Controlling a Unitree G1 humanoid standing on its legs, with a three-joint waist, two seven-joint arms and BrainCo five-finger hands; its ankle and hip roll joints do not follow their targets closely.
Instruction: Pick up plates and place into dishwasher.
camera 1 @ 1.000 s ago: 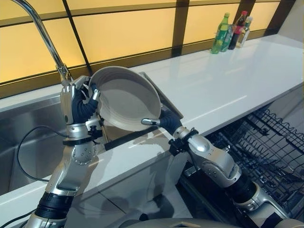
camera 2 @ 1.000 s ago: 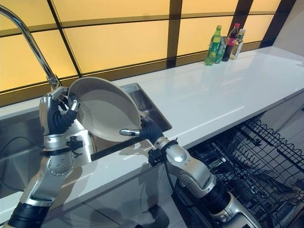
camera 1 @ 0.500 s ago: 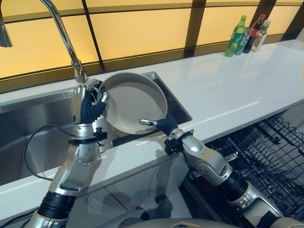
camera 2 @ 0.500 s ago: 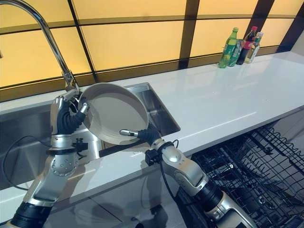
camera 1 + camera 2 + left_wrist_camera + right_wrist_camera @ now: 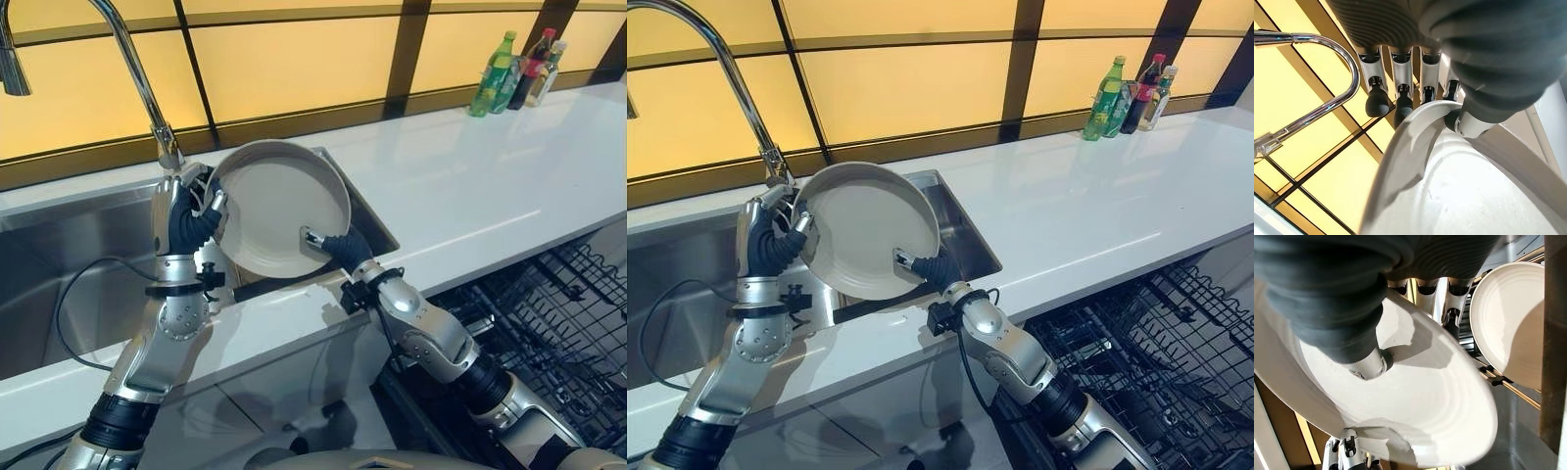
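Holding the plate point(image 5: 277, 206) tilted on edge above the sink point(image 5: 69, 264), both hands pinch its rim: left hand point(image 5: 186, 217) on the left side, right hand point(image 5: 338, 247) on the right, probably to hand it over toward the dishwasher rack point(image 5: 549, 323).

Close up, right hand point(image 5: 1371, 363) under its dark ribbed cover at upper left, thumb pressed on the face of a pale plate point(image 5: 1440, 401), fingers point(image 5: 1442, 303) curled behind its rim. At right, a second plate point(image 5: 1508, 318) standing on edge in a rack point(image 5: 1493, 374). At lower left, fingertips of the left hand point(image 5: 1349, 453).
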